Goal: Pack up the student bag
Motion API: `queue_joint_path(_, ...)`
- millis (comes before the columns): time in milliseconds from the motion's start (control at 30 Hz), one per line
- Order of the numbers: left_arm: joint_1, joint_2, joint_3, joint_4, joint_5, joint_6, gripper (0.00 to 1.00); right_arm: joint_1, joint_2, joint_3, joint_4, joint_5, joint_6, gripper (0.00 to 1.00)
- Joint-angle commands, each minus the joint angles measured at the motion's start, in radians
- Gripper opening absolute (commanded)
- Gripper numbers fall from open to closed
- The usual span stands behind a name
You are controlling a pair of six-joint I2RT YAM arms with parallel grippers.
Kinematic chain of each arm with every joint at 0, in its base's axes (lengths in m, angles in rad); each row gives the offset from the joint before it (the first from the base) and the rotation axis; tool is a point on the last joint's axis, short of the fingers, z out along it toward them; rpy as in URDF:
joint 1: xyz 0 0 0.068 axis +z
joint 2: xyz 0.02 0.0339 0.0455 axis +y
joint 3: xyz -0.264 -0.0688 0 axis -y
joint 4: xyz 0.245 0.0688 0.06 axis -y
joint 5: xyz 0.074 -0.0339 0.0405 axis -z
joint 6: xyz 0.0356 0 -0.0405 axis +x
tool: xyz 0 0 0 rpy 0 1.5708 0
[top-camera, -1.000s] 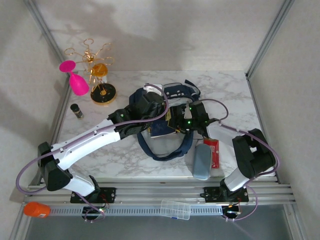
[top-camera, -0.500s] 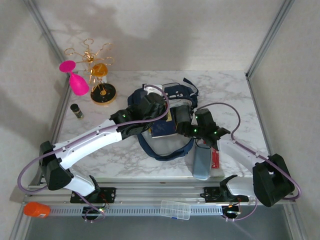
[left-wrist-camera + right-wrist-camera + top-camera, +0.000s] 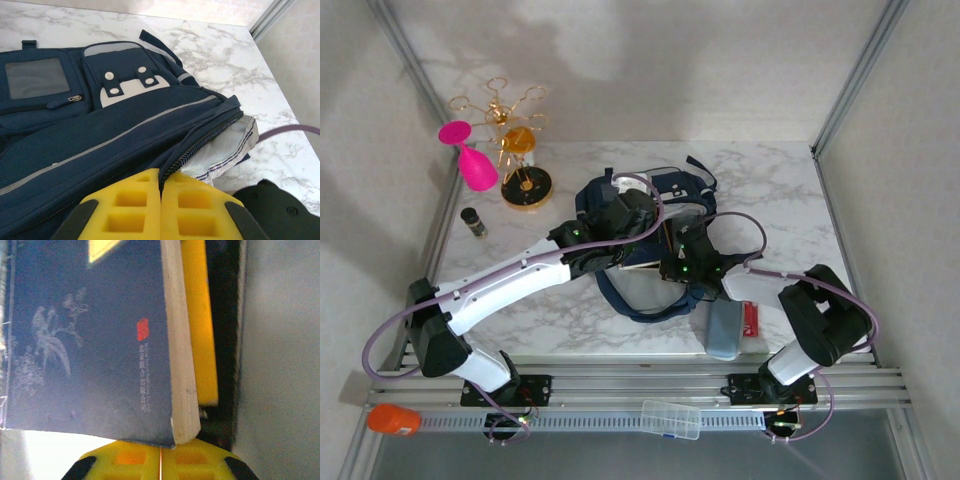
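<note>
A large navy blue fabric student bag (image 3: pixel 676 186) with thin white stripes is being supported by the white marbled desk (image 3: pixel 790 200). It is lying around the middle, a little toward the far edge, and a pale striped lining is being exposed at its partly open zip mouth. The zip edge of that mouth is being pinched by the left hand (image 3: pixel 161 176), whose yellow pads are being pressed tightly together on the fabric. A dark blue book (image 3: pixel 85 340) with a pale bird drawing and a red seal on its cover is being touched at its lower corner by the right hand (image 3: pixel 161 454), which is being held clenched with nothing between its pads. A grey oblong pouch (image 3: pixel 723 328) and a flat red packet (image 3: pixel 751 318) are lying just beside each other at the desk's near edge, toward the right corner.
</note>
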Motion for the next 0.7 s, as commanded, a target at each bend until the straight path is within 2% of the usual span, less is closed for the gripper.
queue_joint_path(0, -0.006, -0.014, 0.041, 0.028, -0.061, -0.057, 0.00, 0.004, -0.033, 0.033, 0.075, -0.011, -0.047, 0.11)
queue_joint_path(100, -0.006, -0.006, 0.032, 0.050, -0.033, -0.091, 0.00, 0.004, -0.148, -0.034, 0.032, -0.010, -0.048, 0.17)
queue_joint_path(233, -0.011, 0.053, 0.049, 0.068, 0.028, -0.107, 0.00, -0.004, -0.404, -0.167, -0.040, -0.025, -0.055, 0.23)
queue_joint_path(300, -0.013, 0.076, 0.026, 0.104, 0.078, -0.107, 0.00, -0.017, -0.543, -0.204, -0.142, -0.007, -0.032, 0.24)
queue_joint_path(400, -0.030, 0.123, 0.015, 0.138, 0.172, -0.116, 0.00, -0.056, -0.719, -0.212, -0.378, 0.097, 0.050, 0.24)
queue_joint_path(500, -0.073, 0.142, 0.011, 0.127, 0.197, -0.083, 0.02, -0.097, -0.875, -0.203, -0.549, 0.165, 0.110, 0.25)
queue_joint_path(533, -0.076, 0.133, -0.012, 0.137, 0.245, -0.074, 0.07, -0.105, -0.919, -0.200, -0.584, 0.177, 0.118, 0.26)
queue_joint_path(600, -0.066, 0.087, -0.094, 0.208, 0.360, -0.075, 0.24, -0.110, -0.989, -0.198, -0.619, 0.178, 0.123, 0.27)
queue_joint_path(667, -0.063, 0.027, -0.159, 0.236, 0.369, -0.089, 0.35, -0.109, -1.019, -0.197, -0.639, 0.164, 0.138, 0.28)
